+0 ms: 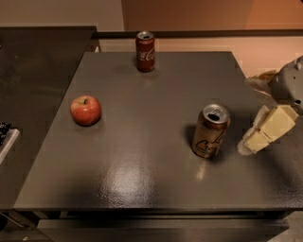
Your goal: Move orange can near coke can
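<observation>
The orange can (210,131) stands upright on the dark table (142,170), right of the middle and towards the front; it is tan-gold with dark script and an opened silver top. The coke can (145,51) stands upright at the table's far edge, left of centre, far from the orange can. My gripper (267,130) hangs at the right, just to the right of the orange can at about its height, apart from it and holding nothing. The grey arm body (289,82) is above it at the frame's right edge.
A red apple (85,110) lies on the table's left side. A dark counter (33,71) adjoins the table on the left, with a light object (5,137) at its near left edge. A tan wall (189,14) runs behind the table.
</observation>
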